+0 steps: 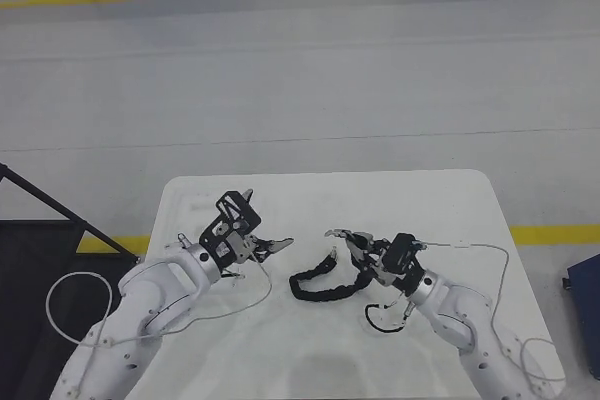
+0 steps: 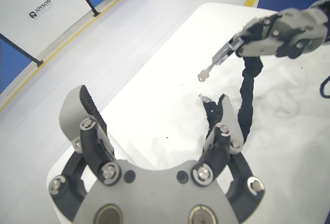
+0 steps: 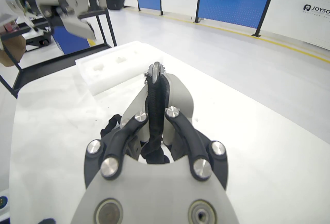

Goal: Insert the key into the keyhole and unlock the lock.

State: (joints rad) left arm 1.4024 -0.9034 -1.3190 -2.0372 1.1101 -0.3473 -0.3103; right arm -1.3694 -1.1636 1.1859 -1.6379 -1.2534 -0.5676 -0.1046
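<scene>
Your right claw (image 2: 242, 41) is clamping the lock (image 2: 223, 52) and your left claw (image 2: 153, 96) is hanging wide open, well away from the key (image 2: 203, 75), with the lock already undone.

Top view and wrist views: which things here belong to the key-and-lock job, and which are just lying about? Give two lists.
For the job: key, sitting in the lock; right gripper, shut on the lock; black cable; left gripper, open.
Lying about: white foam tray on the table; black rack beside it.
</scene>
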